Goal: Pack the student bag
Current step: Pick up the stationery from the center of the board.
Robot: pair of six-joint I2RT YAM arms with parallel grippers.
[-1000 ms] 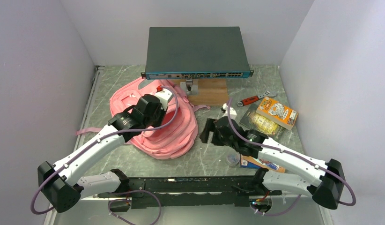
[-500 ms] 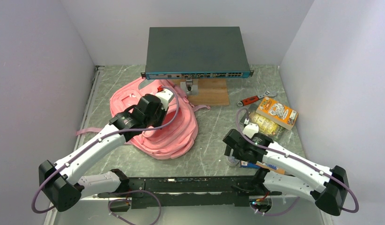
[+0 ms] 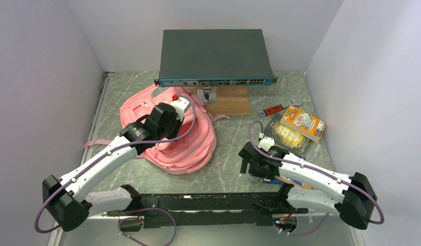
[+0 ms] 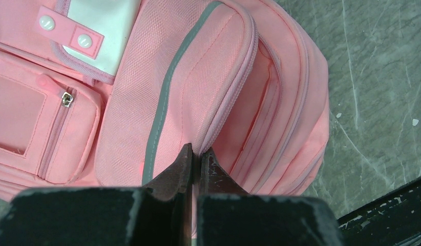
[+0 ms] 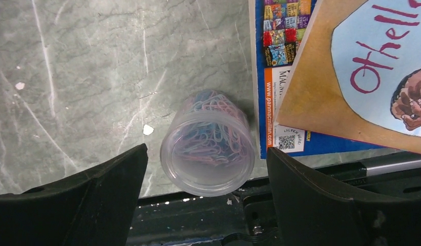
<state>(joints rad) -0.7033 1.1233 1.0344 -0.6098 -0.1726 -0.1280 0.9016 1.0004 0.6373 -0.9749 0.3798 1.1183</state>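
A clear tub of coloured paper clips (image 5: 208, 148) stands on the marbled desk (image 3: 234, 138), just beside two stacked books (image 5: 362, 66). Farther back, a dark network switch (image 3: 214, 55) rests on a wooden block (image 3: 231, 100). An orange box (image 3: 302, 123) lies at the right.

soft pink student bag (image 3: 198, 144), lying flat, pockets up

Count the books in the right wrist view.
2. The Othello book lies tilted on top of the blue-covered book, both just right of the paper-clip tub. Both run past the frame edge, so more could be hidden beyond it.
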